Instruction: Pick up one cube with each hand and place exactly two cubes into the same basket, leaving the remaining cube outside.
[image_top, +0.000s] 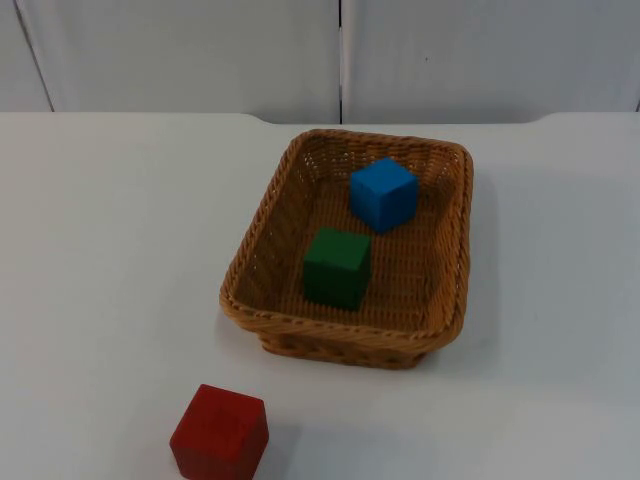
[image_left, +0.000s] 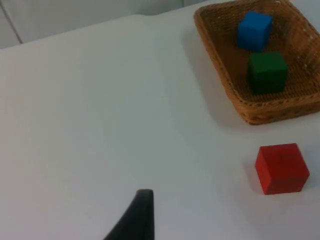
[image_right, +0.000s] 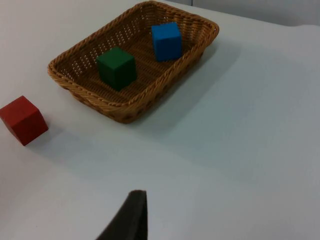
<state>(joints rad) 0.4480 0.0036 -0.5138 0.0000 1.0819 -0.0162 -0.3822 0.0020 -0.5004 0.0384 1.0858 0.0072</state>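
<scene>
At the lower left of the top view the red cube (image_top: 219, 433) sits alone on the white surface (image_top: 100, 250), near the wicker basket (image_top: 262, 240) but apart from it. Inside the basket, the green cube (image_top: 337, 266) rests near the front wall and the blue cube (image_top: 383, 194) toward the back, a small gap between them. Whether the left and right jaws are released or clenched cannot be told. Two cubes in, one out: the placing looks done, so both arms should keep off the red cube and the rim.
</scene>
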